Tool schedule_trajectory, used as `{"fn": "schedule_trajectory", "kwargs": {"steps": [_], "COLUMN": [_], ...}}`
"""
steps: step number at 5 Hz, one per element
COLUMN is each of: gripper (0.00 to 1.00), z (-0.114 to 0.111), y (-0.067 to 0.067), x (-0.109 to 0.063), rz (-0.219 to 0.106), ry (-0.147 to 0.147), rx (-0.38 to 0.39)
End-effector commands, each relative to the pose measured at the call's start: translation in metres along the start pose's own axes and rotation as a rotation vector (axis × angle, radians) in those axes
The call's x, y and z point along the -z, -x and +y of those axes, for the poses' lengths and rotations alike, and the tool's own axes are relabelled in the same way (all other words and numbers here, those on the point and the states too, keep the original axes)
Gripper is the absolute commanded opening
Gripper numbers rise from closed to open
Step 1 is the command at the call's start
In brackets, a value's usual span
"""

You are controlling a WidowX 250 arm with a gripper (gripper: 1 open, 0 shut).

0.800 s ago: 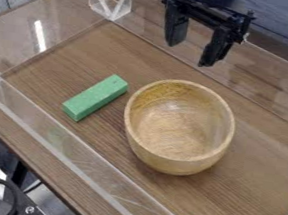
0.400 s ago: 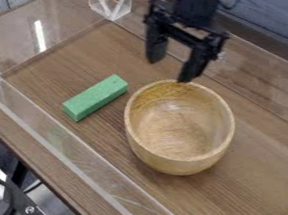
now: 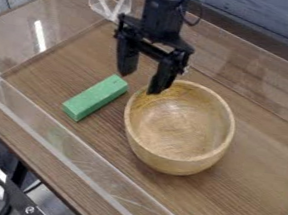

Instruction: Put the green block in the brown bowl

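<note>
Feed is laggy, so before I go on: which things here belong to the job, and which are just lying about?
Job:
- flat bright green rectangular block
- round light-tan wooden bowl
- black tool, open

Lying about:
- clear plastic V-shaped piece, far corner
- clear plastic wall around the wooden table

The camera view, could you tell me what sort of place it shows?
Probably a lab test bench: a wooden table ringed by clear plastic walls, with a gripper over a green block and brown bowl.
</note>
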State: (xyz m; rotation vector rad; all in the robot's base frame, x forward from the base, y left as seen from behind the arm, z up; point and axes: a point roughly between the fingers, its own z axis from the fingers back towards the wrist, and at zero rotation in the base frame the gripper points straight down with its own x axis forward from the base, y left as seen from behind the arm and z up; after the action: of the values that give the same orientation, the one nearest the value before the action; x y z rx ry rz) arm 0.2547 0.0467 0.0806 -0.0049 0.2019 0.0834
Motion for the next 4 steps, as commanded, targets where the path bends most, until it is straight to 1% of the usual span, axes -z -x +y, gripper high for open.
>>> {"fn": "schedule_trajectory", "kwargs": {"steps": [1,2,3,4], "gripper": [1.0,1.0,1.0,1.0], "z": [0.015,0.034,0.059,0.068], "y": [0.015,0.028,0.027,0.019], "x": [-0.01,0.0,0.011,0.017], "rz": [-0.09,-0.125,-0.107,-0.09], "ry": [0.039,0.103,0.135,0.17], "rx": [-0.018,-0.035,-0.138,-0.224]}}
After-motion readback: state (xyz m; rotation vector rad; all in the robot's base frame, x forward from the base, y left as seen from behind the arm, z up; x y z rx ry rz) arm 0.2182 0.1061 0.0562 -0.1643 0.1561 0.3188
